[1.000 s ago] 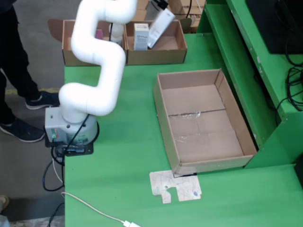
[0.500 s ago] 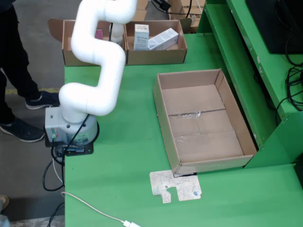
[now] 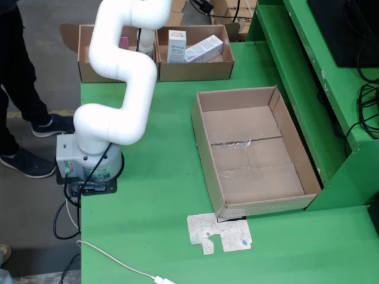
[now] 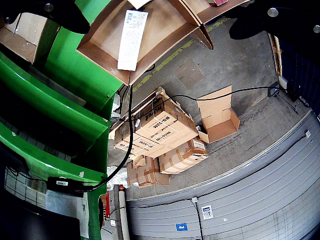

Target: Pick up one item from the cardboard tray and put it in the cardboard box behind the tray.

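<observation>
In the fixed view the large cardboard tray (image 3: 249,171) lies on the green table (image 3: 160,195) with nothing in it. Behind it stands a smaller cardboard box (image 3: 195,70). A white carton (image 3: 204,49) lies tilted inside it beside an upright white carton (image 3: 176,46). My gripper (image 3: 201,6) hangs above that box at the top edge, mostly cut off. The wrist view shows the lying carton (image 4: 132,40) in the box (image 4: 100,52) below, and my gripper (image 4: 157,20) open, its black fingers (image 4: 55,12) far apart with nothing between them.
A second box (image 3: 89,71) at the back left holds a pink item (image 3: 124,42) and a white bottle (image 3: 145,42). A person's legs (image 3: 18,89) stand at the left. A flat cardboard scrap (image 3: 219,232) and white cable (image 3: 118,263) lie near the front. Green framing (image 3: 308,71) borders the right.
A second ago the white carton hung tilted in my gripper above the back box. It was let go and now lies in the box; nothing has moved in the last half second.
</observation>
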